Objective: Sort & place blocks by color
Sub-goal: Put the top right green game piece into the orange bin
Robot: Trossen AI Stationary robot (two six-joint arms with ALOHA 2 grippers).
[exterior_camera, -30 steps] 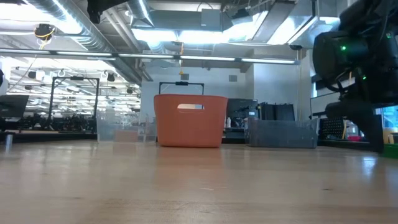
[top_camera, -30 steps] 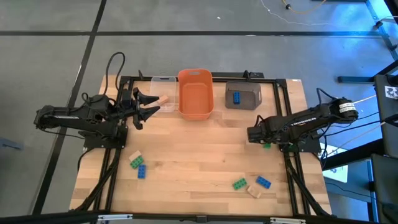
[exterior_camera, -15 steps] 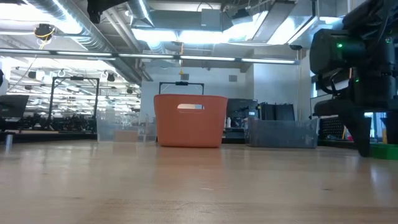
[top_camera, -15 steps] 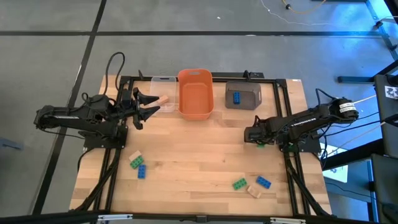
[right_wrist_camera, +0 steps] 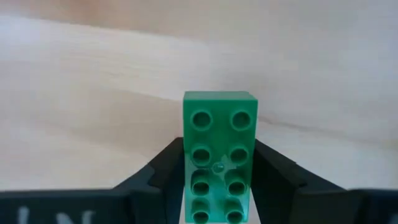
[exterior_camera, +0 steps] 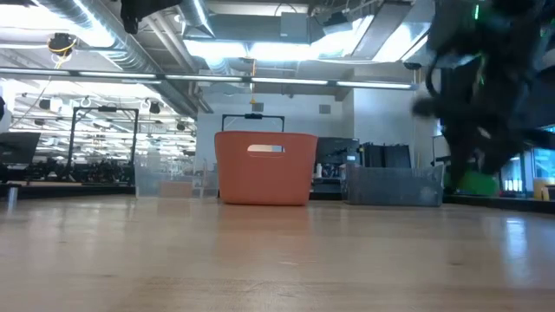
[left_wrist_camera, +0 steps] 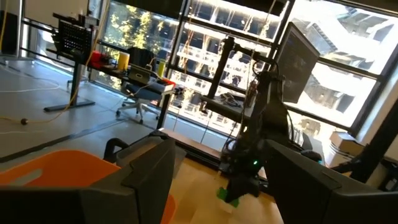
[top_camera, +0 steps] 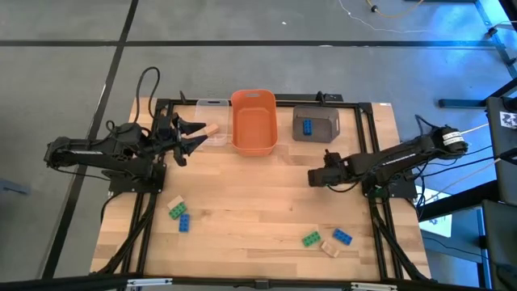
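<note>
Wooden table (top_camera: 258, 202), going left to right: left claw (top_camera: 196, 134) hangs wide open w/ nothing in it, right by the clear bin (top_camera: 212, 121) where a tan brick (top_camera: 211, 129) sits at the bin's edge. Loose blocks near the front-left: tan, green, blue (top_camera: 183, 224). Orange bin (top_camera: 254, 120) in the middle looks empty, grey bin (top_camera: 315, 123) has one blue brick (top_camera: 308, 126) in it. Right claw (top_camera: 313, 178) is out over mid-table, fingers pinched on a green brick (right_wrist_camera: 219, 155) – wrist cam shows it clamped by its long sides, studs facing the cam, sticking well out past the tips. Three more blocks front-right, green (top_camera: 311, 238) among them.

What could go wrong imo: grip only catches the rear part of the brick, so a quick swing could twist it or pop it out before the bin. Also no green in any bin yet, so wrong-bin drop is possible; prob orange is the one. If it releases high, it might bounce off the rim.
</note>
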